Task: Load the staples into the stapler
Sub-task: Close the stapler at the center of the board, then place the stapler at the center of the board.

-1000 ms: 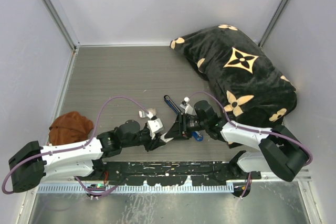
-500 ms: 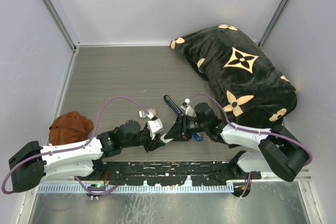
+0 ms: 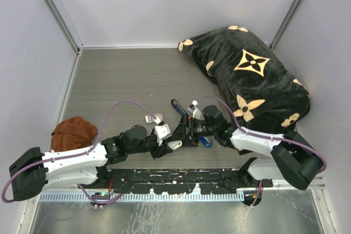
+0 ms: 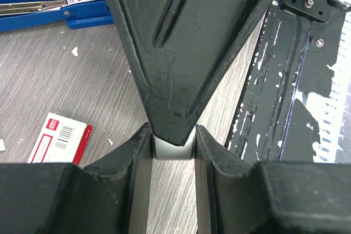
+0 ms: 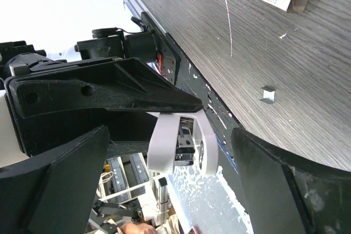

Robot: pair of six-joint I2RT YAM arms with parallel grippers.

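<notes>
Spread wide since half a second ago, the right pincer [image 3: 184, 132] now grips nothing. One of its black fingers crosses just over the left pincer [image 4: 173, 141], whose tips are clamped on a white plastic piece, low centre of the left wrist view.

Hazard: the piece is held only at the very tips. Contact with that crossing finger may dislodge it or snap it.

Farther off, upper left of that view, the stapler [image 4: 44, 12] lies unrestrained on the tabletop [image 4: 66, 80] with its silver channel exposed. It is likely to slide under insertion pressure.

Both arms reach low from the bottom edge of the top view, their wrists meeting at centre.
</notes>
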